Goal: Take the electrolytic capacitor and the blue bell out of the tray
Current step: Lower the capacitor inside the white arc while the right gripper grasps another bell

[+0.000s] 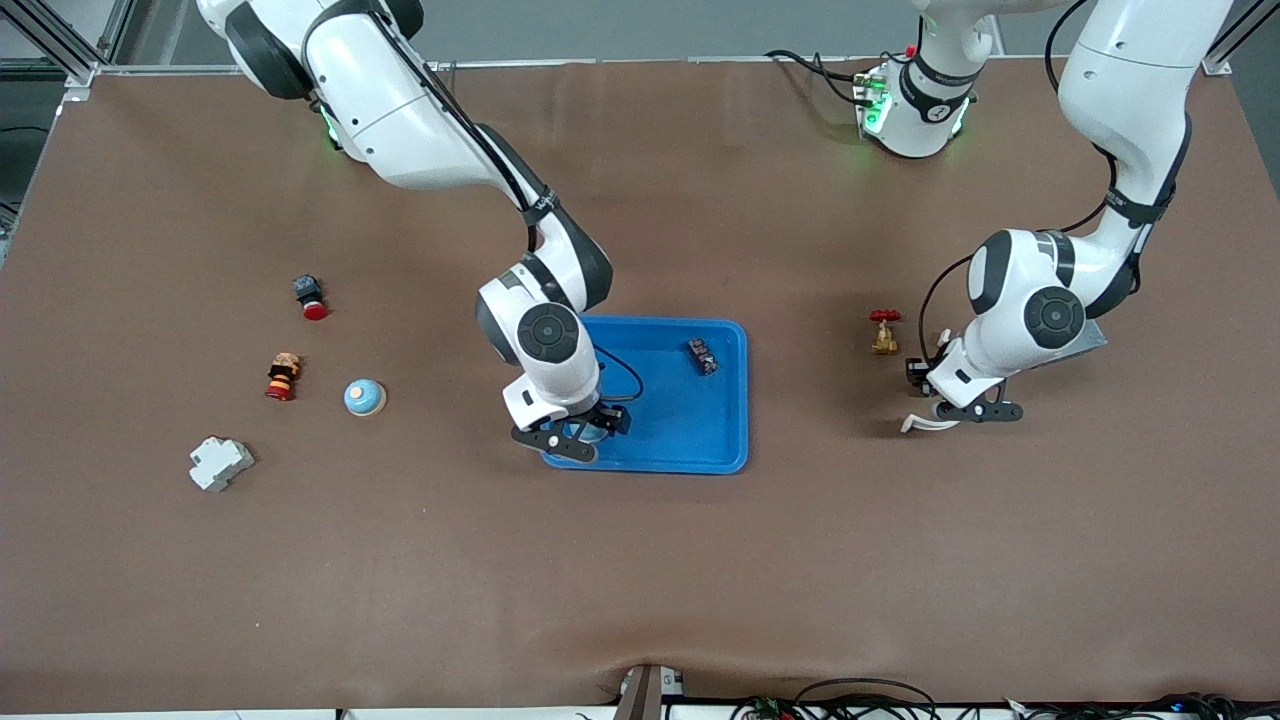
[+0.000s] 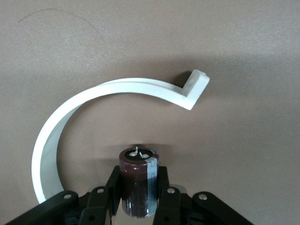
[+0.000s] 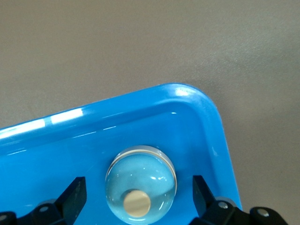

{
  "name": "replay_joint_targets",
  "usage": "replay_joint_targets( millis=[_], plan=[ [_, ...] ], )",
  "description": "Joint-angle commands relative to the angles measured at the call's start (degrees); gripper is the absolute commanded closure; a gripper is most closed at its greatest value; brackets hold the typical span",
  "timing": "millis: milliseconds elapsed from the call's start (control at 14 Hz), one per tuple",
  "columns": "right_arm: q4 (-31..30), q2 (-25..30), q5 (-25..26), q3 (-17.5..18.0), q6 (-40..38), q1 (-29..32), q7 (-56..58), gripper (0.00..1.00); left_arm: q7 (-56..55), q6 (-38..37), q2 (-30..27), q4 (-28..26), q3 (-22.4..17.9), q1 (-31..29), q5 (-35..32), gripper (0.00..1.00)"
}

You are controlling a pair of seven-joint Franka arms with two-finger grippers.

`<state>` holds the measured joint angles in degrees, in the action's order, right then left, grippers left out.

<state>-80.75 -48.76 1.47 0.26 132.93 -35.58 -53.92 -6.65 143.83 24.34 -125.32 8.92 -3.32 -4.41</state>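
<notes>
A light blue domed bell [image 3: 140, 185] with a tan button sits in the blue tray [image 3: 140, 101], in the corner nearest the front camera toward the right arm's end. My right gripper [image 3: 139, 192] is open, one finger [image 3: 75, 197] on each side of the bell and apart from it. In the front view this gripper [image 1: 572, 437] hangs over that tray [image 1: 745, 400] corner. My left gripper [image 2: 139, 190] is shut on a dark brown capacitor [image 2: 138, 180] with a grey stripe. It holds it just above the table beside a white curved strip [image 2: 51, 136]. From the front, the left gripper [image 1: 965, 410] is over the strip [image 1: 925, 424].
A small dark component [image 1: 702, 356] lies in the tray. A brass valve with a red handle [image 1: 885, 332] stands near the left gripper. Toward the right arm's end lie a second blue bell [image 1: 364, 397], two red-capped buttons [image 1: 310, 296] [image 1: 283, 376] and a white block [image 1: 220, 463].
</notes>
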Motion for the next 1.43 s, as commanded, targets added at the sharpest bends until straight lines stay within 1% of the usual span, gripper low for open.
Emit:
replay_joint_targets(
  millis=[0, 71, 143, 214, 286, 357, 571, 643, 714, 786, 857, 929, 1000, 1071, 1143, 1357],
  plan=[
    [1.91, -1.25, 1.08, -0.35, -0.39, -0.72, -1.80, 0.00, 0.41, 0.49, 0.09, 0.42, 0.40, -0.99, -1.04, 0.71],
    [2.00, -1.25, 1.08, -0.35, -0.39, -0.72, -1.71, 0.00, 0.41, 0.49, 0.01, 0.42, 0.40, -0.99, -1.04, 0.49],
    [2.00, -1.25, 1.08, -0.35, -0.30, -0.72, -1.71, 0.00, 0.41, 0.40, -0.17, 0.42, 0.40, -0.99, -1.04, 0.35],
    [2.00, -1.34, 1.08, -0.35, -0.39, -0.72, -1.71, 0.01, 0.41, 0.23, -0.35, 0.42, 0.40, -0.99, -1.04, 0.11],
    [2.00, -1.34, 1.08, -0.35, -0.39, -0.72, -1.62, 0.07, 0.24, 0.14, -0.61, 0.42, 0.48, -0.99, -1.04, 0.00],
    [2.00, -1.34, 1.08, -0.35, -0.30, -0.72, -1.62, 0.10, -0.46, -0.13, -0.96, 0.60, 0.48, -0.90, -0.95, 0.00],
    [2.00, -1.69, 1.08, -0.35, 0.31, -0.63, -1.62, 0.11, -0.64, -0.65, -2.80, 1.39, 0.66, -0.90, -0.95, 0.00],
    [2.00, -1.87, 1.08, -0.35, 0.40, -0.63, -1.54, 0.20, -0.64, -2.22, -3.50, 1.74, 0.75, -0.90, -0.78, 0.00],
    [2.26, -1.95, 1.08, -0.35, 0.66, -0.54, -1.45, 0.26, -0.64, -5.11, -4.29, 3.22, 0.75, -0.73, -0.43, 0.00],
    [2.35, -1.96, 1.16, -0.35, 0.67, -0.45, -1.45, 0.30, -1.08, -9.31, -5.00, 5.15, 1.01, -0.55, -0.25, 0.00],
    [2.35, -1.96, 1.16, -0.35, 0.67, -0.36, -1.36, 0.35, -2.56, -13.97, -5.53, 7.95, 2.23, -0.55, -0.16, 0.00],
    [2.35, -1.96, 1.16, -0.35, 0.67, -0.36, -1.27, 0.48, -5.10, -18.45, -5.53, 11.20, 3.55, -0.55, -0.16, 0.00],
    [2.44, -1.96, 1.16, -0.35, 0.67, -0.36, -1.36, 0.68, -8.35, -22.15, -5.10, 14.45, 4.87, -0.38, -0.16, 0.00],
    [2.44, -1.96, 1.08, -0.35, 0.67, -0.36, -1.62, 0.95, -11.86, -24.80, -4.83, 17.27, 6.27, -0.20, -0.16, 0.00],
    [2.52, -1.96, 1.08, -0.35, 0.58, -0.45, -1.71, 1.00, -14.85, -25.96, -4.57, 19.12, 7.42, -0.20, -0.16, 0.00],
    [3.14, -1.08, 0.81, -0.26, -0.82, -0.63, -2.67, 1.00, -23.20, -26.41, -4.30, 23.09, 10.41, 0.06, -0.07, 0.00]
  ],
)
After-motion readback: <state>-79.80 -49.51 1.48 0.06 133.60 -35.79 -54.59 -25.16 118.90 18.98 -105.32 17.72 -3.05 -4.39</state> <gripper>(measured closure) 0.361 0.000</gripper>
